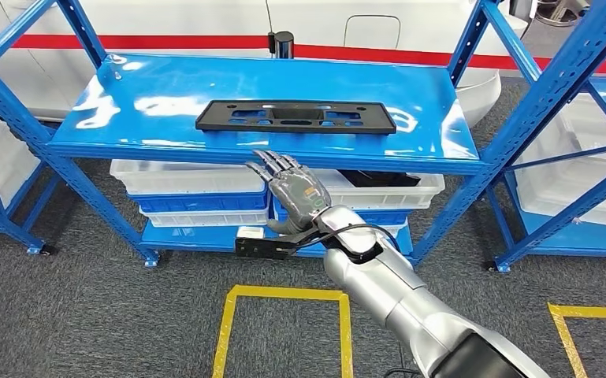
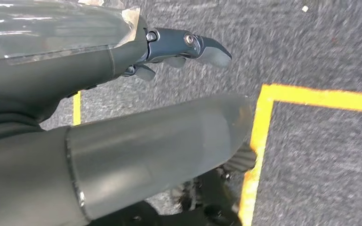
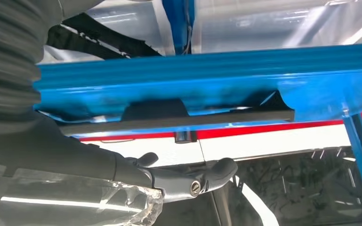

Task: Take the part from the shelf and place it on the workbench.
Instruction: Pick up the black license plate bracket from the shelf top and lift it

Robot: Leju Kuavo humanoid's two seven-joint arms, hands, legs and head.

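Noting from the head view one black part (image 1: 295,116) flat on the blue shelf (image 1: 126,118), our right hand (image 1: 291,189) just before its front edge, fingers spread, holding nothing | three white bins (image 1: 181,177) below, one holding dark pieces | left wrist view: left hand (image 2: 188,47) over grey carpet (image 2: 320,165), fingers apart, empty | right wrist view: part (image 3: 179,120) seen edge-on beyond the fingers (image 3: 216,169).

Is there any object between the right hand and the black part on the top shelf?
Nothing visible stands between them. The right hand is raised, fingers apart, just in front of the blue shelf's front edge. The black part lies flat on the shelf beyond that edge, with bare blue surface in between.
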